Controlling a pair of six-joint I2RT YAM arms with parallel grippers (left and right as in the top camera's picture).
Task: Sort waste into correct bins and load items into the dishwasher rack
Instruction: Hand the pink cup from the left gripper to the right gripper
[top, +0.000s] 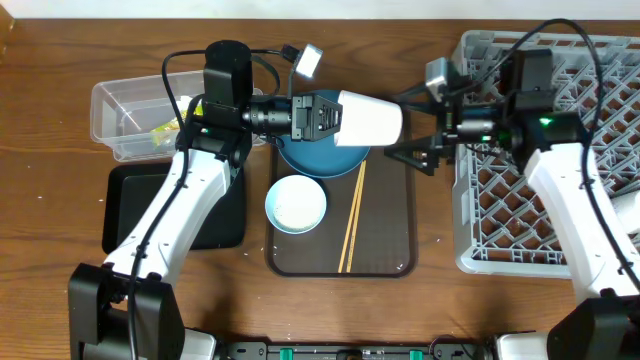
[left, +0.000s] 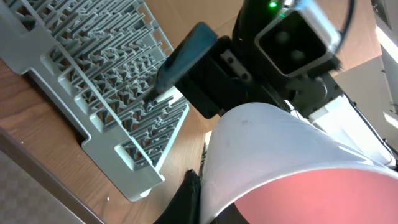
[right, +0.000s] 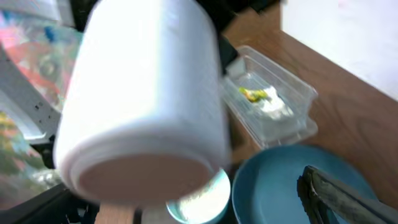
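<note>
Holding the smooth white cup (top: 372, 118) on its side, your left fingers (top: 328, 118) are clamping its open end, up over the round dark-blue plate (top: 312, 162). Your right fingers (top: 415, 158) are standing wide apart near the cup's flat bottom. Thin wooden chopsticks (top: 353, 215) are lying on the brown tray (top: 395, 230). The grey rack (top: 560, 200), full of pegs, is sitting on the wooden counter (top: 50, 150).

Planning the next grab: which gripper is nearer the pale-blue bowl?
Left: left gripper, holding the white cup, hangs over the plate beside the bowl; right gripper is farther, near the rack.
</note>
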